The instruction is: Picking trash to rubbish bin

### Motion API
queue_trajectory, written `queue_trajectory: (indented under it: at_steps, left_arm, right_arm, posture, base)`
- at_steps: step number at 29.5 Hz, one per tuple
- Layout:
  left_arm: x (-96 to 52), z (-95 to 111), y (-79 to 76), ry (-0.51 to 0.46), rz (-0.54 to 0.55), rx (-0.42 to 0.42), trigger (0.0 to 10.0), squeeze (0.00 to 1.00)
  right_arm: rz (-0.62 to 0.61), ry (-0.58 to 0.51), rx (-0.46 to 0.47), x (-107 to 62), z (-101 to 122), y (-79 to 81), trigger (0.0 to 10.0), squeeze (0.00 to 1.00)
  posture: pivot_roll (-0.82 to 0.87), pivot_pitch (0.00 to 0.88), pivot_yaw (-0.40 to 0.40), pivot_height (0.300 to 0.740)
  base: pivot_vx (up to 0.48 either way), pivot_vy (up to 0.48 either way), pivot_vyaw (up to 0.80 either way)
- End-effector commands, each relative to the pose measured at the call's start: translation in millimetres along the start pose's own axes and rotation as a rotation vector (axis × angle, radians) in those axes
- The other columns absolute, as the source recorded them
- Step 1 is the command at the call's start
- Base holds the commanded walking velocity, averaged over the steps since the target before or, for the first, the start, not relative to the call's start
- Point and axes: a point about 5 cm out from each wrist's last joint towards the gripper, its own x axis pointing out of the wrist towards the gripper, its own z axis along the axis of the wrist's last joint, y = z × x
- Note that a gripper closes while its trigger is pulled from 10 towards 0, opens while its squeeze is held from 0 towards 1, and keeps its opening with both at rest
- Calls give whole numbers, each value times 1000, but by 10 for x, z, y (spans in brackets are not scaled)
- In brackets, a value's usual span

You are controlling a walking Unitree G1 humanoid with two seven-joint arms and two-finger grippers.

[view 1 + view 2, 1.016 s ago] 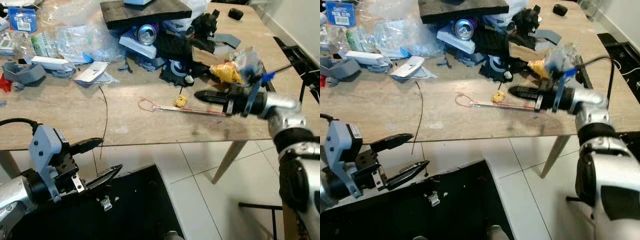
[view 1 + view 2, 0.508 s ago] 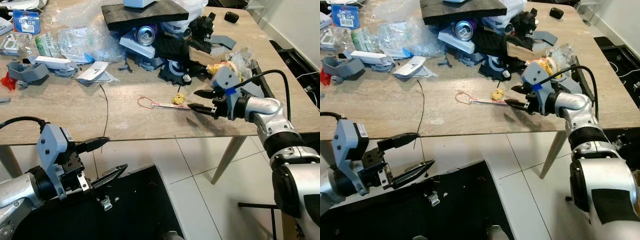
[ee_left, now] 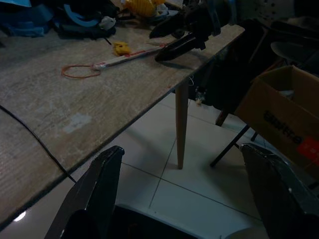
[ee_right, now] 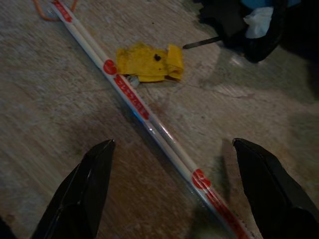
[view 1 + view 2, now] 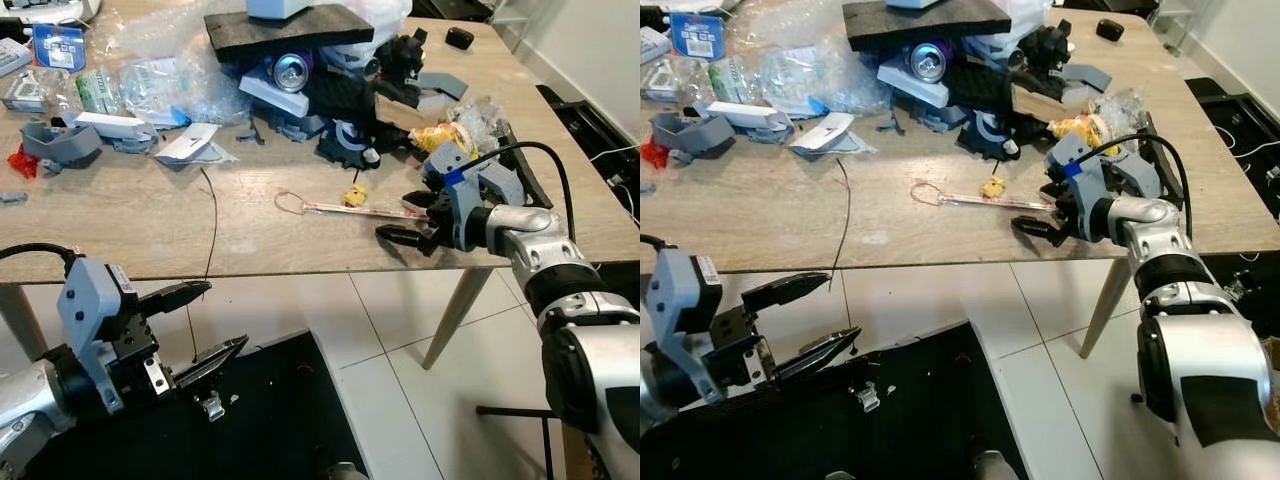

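Observation:
A long white paper sleeve with red marks (image 5: 355, 209) lies on the wooden table (image 5: 130, 230), with an orange rubber band (image 5: 291, 204) at its left end and a yellow scrap (image 5: 353, 194) beside it. My right gripper (image 5: 395, 215) is open at the sleeve's right end, one finger on each side of it. In the right wrist view the sleeve (image 4: 144, 117) runs between the two fingers (image 4: 84, 194), and the yellow scrap (image 4: 147, 62) lies just beyond. My left gripper (image 5: 225, 315) hangs open below the table's front edge, holding nothing.
Clutter covers the table's far half: a drink can (image 5: 292, 68), black and blue plastic parts (image 5: 350, 100), clear bags (image 5: 150, 70), a yellow wrapper (image 5: 445, 135). A thin black wire (image 5: 212, 225) drapes over the front edge. A black, straight-edged object lies on the tiled floor below.
My right gripper has turned at the wrist, opened, and settled lower at the sleeve's right end. The left gripper stays open below the table edge. The camera shifted slightly.

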Motion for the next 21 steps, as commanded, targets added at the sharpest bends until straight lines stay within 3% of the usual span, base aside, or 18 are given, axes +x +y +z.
queue_trajectory:
  at_steps: [1, 8, 9, 10, 11, 12, 16, 21]
  left_arm:
    - [-34, 25, -62, 18, -17, 1, 10000, 0]
    - [-45, 33, -73, 19, -12, -2, 10000, 0]
    - [-42, 31, -76, 19, -11, -3, 10000, 0]
    - [-42, 31, -76, 19, -11, -3, 10000, 0]
    - [-39, 28, -78, 19, -10, -4, 10000, 0]
    - [-38, 28, -80, 19, -10, -4, 10000, 0]
    - [-50, 35, -88, 20, -4, -6, 10000, 0]
    - [-60, 34, -87, 22, 0, -6, 10000, 0]
  right_arm:
    - [37, 162, -33, 5, -262, 86, 10000, 0]
    - [70, 317, -192, 23, -350, 127, 10000, 0]
    - [68, 347, -210, 26, -375, 133, 9137, 0]
    - [68, 347, -210, 26, -375, 133, 9137, 0]
    - [65, 371, -219, 26, -401, 137, 4157, 0]
    - [56, 398, -226, 22, -432, 138, 0, 0]
    - [64, 494, -198, -36, -582, 150, 0, 0]
    - [82, 521, -149, -68, -627, 154, 0, 0]
  posture:
    - [138, 411, -74, 740]
    - [129, 414, -83, 740]
    - [125, 412, -86, 740]
    - [125, 412, -86, 740]
    - [124, 412, -87, 740]
    - [124, 412, -87, 740]
    - [129, 413, -89, 740]
    - [129, 411, -88, 740]
  base:
    - [0, 0, 0]
    - [0, 0, 0]
    - [0, 0, 0]
    - [0, 0, 0]
    - [0, 0, 0]
    - [0, 0, 0]
    - [0, 0, 0]
    - [0, 0, 0]
